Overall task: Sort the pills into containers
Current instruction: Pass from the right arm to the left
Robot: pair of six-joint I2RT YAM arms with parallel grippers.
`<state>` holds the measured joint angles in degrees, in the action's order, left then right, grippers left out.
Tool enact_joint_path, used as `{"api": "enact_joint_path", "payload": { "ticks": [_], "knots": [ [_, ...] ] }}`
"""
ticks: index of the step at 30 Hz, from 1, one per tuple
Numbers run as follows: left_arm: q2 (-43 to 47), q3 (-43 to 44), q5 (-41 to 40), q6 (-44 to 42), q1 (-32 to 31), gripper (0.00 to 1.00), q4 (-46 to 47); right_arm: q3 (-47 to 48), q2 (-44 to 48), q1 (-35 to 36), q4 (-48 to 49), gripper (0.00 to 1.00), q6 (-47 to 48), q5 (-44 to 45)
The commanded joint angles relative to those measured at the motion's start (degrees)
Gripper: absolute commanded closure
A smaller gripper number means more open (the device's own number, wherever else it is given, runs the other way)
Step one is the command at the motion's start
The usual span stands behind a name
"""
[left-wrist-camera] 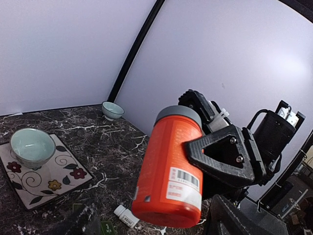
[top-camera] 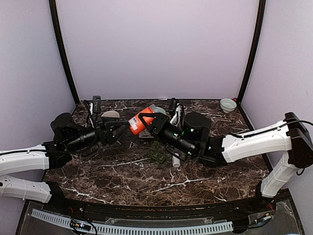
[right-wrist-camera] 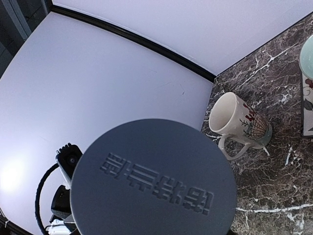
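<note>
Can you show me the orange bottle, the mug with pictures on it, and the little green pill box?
orange bottle (left-wrist-camera: 164,147): left wrist view, on its orange side.
mug (right-wrist-camera: 252,125): right wrist view, on its painted side.
pill box (top-camera: 157,156): top external view, on its top.

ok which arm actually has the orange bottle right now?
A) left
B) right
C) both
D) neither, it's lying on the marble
B: the right fingers are clamped on the side of the bottle and hold it up in the air, while the left fingers are spread and not closed on it.
</note>
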<state>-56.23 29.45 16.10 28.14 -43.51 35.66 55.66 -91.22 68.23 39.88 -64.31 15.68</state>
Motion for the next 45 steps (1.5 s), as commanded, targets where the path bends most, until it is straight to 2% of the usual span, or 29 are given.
{"api": "enact_joint_path", "payload": {
  "ticks": [1,13,25,45],
  "knots": [
    [-0.79,0.26,4.74,-0.62,-0.1,0.2,2.6,2.75,-1.56,-0.55,4.53,0.94,-0.75,-0.31],
    [-2.96,1.68,4.23,-1.23,-0.1,0.2,1.06,4.65,-3.05,-0.99,5.52,0.93,-2.27,-2.84],
    [-4.77,2.45,4.02,-1.32,-0.14,0.2,4.22,5.56,-4.59,-1.14,6.91,0.93,-4.81,-5.16],
    [-3.54,3.27,5.98,-3.09,1.06,0.27,1.18,6.3,-6.24,-2.19,8.0,0.91,-6.83,-10.47]
  ]
}}
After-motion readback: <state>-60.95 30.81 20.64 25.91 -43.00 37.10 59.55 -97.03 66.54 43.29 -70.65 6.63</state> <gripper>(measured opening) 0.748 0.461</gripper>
